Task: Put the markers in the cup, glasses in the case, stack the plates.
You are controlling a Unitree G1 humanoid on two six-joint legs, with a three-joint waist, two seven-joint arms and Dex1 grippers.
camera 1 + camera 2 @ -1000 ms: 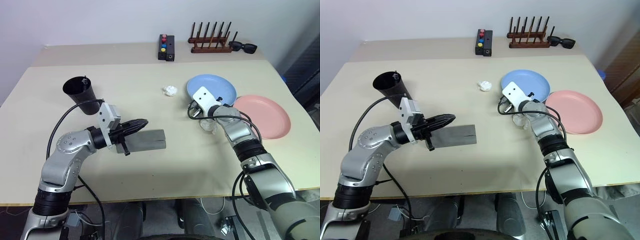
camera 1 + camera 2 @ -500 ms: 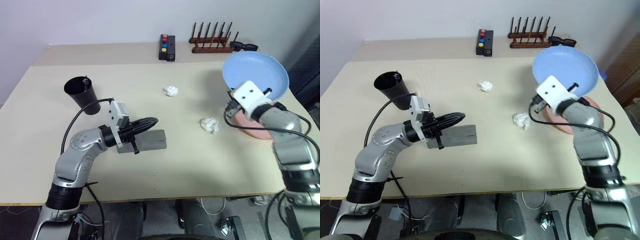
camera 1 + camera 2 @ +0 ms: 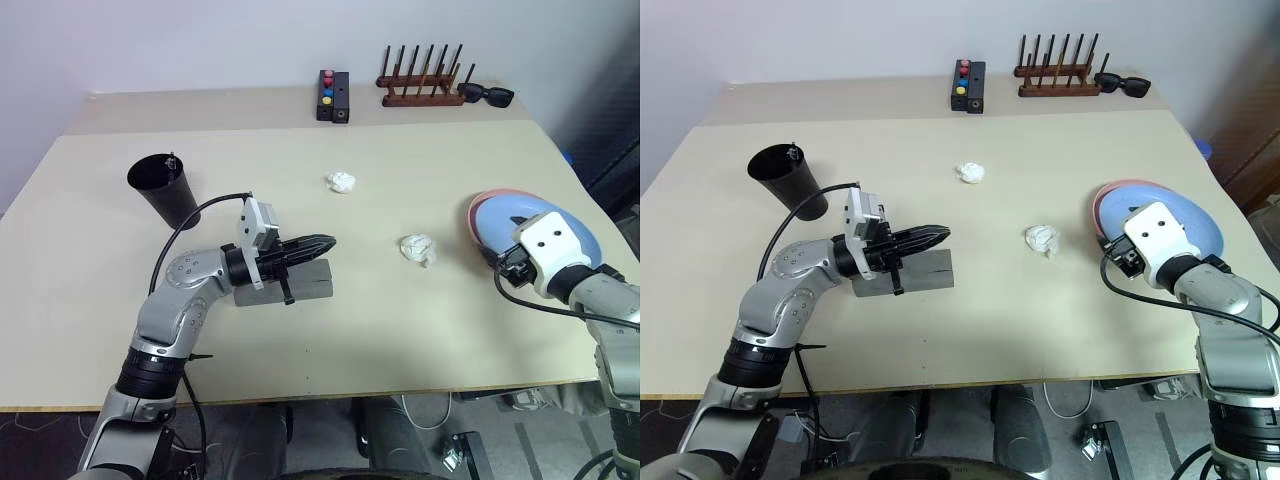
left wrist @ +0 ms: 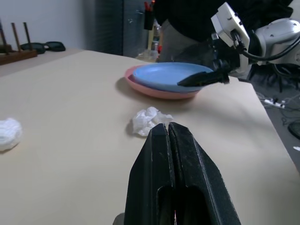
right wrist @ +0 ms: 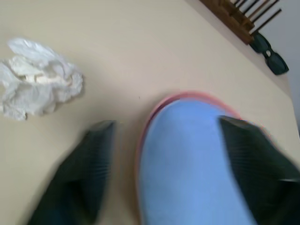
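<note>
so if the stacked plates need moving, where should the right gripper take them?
Probably at the near rim, coming in low from the robot's side. The blue plate lies flat on the pink plate, whose edge shows just past it, so both rims could be pinched together. The right gripper is open and already faces that edge.

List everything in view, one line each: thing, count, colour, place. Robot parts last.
plates: 2, light blue lying on salmon pink, table's right side
cup: 1, black, table's left side, a marker's tip showing at its rim
case: 1, grey, under the left gripper
paper wads: 2, white, mid-table
button box: 1, black, far edge
rack: 1, brown wooden, far edge
sunglasses: 1, black, beside the rack
left gripper: black, shut
right gripper: black, open, astride the plates' rim
</note>
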